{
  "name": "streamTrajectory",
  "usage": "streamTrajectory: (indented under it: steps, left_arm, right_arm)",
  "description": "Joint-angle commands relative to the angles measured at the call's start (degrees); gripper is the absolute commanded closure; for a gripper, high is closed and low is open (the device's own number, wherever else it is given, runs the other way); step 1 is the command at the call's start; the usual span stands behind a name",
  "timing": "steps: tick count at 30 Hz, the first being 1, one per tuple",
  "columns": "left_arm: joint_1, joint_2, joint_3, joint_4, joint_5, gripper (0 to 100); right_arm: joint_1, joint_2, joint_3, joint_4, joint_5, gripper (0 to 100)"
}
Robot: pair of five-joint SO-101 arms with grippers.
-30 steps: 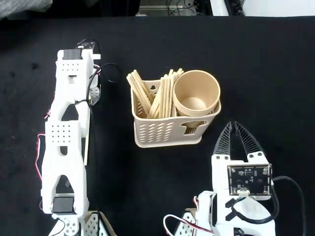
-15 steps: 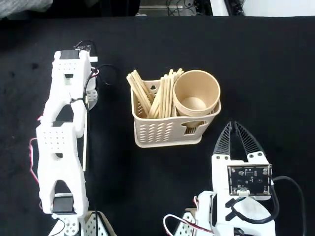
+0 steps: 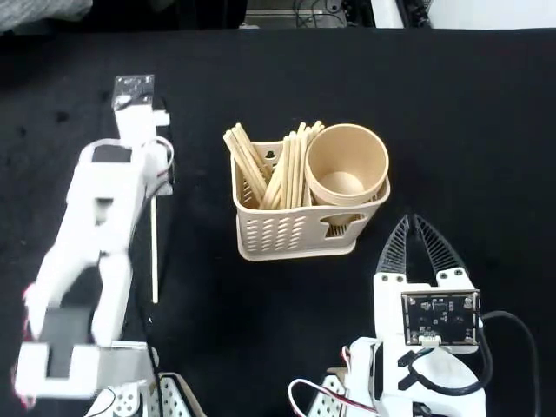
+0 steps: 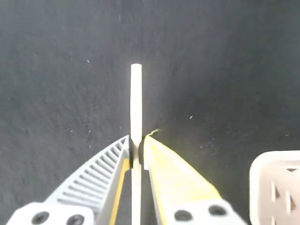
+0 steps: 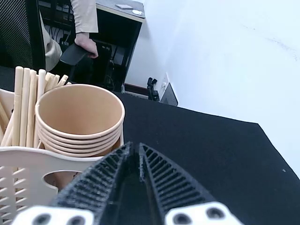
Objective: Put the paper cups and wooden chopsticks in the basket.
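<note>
A cream slotted basket [image 3: 295, 233] stands mid-table, holding several wooden chopsticks [image 3: 269, 165] and a stack of paper cups [image 3: 346, 165]. Left of it, one wooden chopstick [image 3: 155, 252] runs along the black table beside the white left arm [image 3: 95, 226]. In the left wrist view my left gripper [image 4: 137, 146] is shut on that chopstick [image 4: 136, 93], whose tip sticks out past the fingers over the black surface. My right gripper [image 3: 416, 228] rests shut and holding nothing, just in front of the basket's right corner; its wrist view shows the cups [image 5: 79, 117] and chopsticks [image 5: 28, 93] close ahead.
The table is covered in black cloth [image 3: 469, 122], with open space right of and behind the basket. A corner of the basket [image 4: 276, 187] shows in the left wrist view. Cables and dark furniture lie beyond the far edge.
The left arm has risen and swung to the left, keeping the chopstick in its gripper; more of the chopstick now shows beside it. The right arm, basket and cups have not moved.
</note>
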Motion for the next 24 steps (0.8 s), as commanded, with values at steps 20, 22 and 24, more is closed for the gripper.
streamTrajectory:
  steps: [20,22,24]
  left_arm:
    - [4.09,-57.23,27.03,-20.04,0.88,97]
    - [5.67,-66.20,28.26,-20.04,0.88,97]
    - [6.73,-74.37,28.79,-20.13,0.88,97]
  right_arm:
    - [0.79,-3.82,11.03,0.70,7.30,97.6]
    - [0.79,-3.91,14.11,-0.44,7.30,97.6]
    - [0.79,-3.91,15.96,-0.88,7.56,97.6]
